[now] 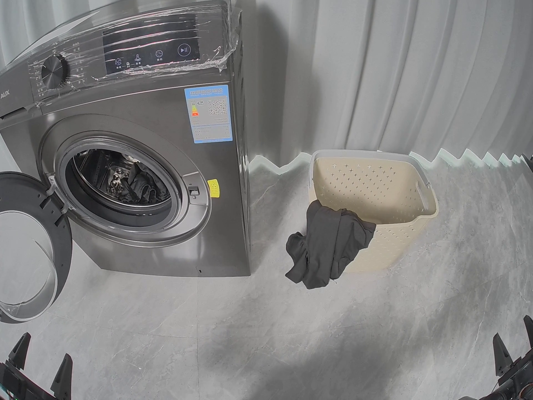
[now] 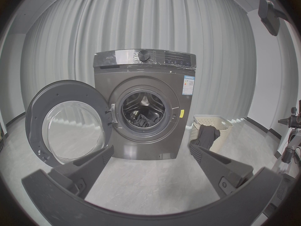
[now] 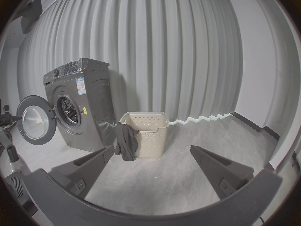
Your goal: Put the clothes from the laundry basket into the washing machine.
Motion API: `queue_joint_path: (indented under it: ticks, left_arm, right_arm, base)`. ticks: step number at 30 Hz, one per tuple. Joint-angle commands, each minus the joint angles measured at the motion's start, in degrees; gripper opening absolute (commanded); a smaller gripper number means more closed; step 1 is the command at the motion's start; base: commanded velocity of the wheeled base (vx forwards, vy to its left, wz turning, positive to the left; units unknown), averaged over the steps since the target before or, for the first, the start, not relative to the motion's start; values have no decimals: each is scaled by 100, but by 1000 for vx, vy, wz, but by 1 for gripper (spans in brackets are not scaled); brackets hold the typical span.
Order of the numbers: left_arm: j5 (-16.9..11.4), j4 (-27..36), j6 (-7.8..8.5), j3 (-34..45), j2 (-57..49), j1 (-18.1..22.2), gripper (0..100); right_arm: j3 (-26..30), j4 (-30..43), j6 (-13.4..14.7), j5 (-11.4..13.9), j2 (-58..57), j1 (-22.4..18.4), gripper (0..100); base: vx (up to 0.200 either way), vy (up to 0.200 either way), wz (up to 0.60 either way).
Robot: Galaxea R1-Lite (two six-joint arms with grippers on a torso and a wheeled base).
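Observation:
A cream laundry basket (image 1: 411, 206) stands on the floor to the right of the grey washing machine (image 1: 166, 140). A dark grey garment (image 1: 327, 243) hangs over the basket's near left rim and down its outside wall. The machine's door (image 1: 22, 251) is swung open to the left, and dark clothes (image 1: 139, 187) lie inside the drum. My left gripper (image 1: 41, 365) is low at the front left, open and empty, far from the basket. My right gripper (image 1: 516, 345) is low at the front right, open and empty. The basket (image 3: 150, 132) and garment (image 3: 127, 142) also lie ahead in the right wrist view.
A white pleated curtain (image 1: 388, 56) covers the wall behind the machine and basket. The grey tiled floor (image 1: 277, 334) is bare between me and both objects. The open door juts out toward my left side.

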Motion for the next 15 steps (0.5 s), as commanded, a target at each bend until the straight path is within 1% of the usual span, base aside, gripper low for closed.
queue_joint_path:
  ticks: [1,10,11,15]
  left_arm:
    - [1,2,-9,92,-93,1,100]
    - [1,2,-26,92,-93,1,100]
    - [1,2,0,92,-93,1,100]
    - [1,2,9,92,-93,1,100]
  right_arm:
    - [40,0,-1,0,-57,-6,100]
    - [40,0,-1,0,-49,2,100]
    - [40,0,-1,0,-49,2,100]
    - [40,0,-1,0,-49,-6,100]
  base:
    - [0,-200,0]
    - [0,0,0]
    - [0,-200,0]
    - [0,-200,0]
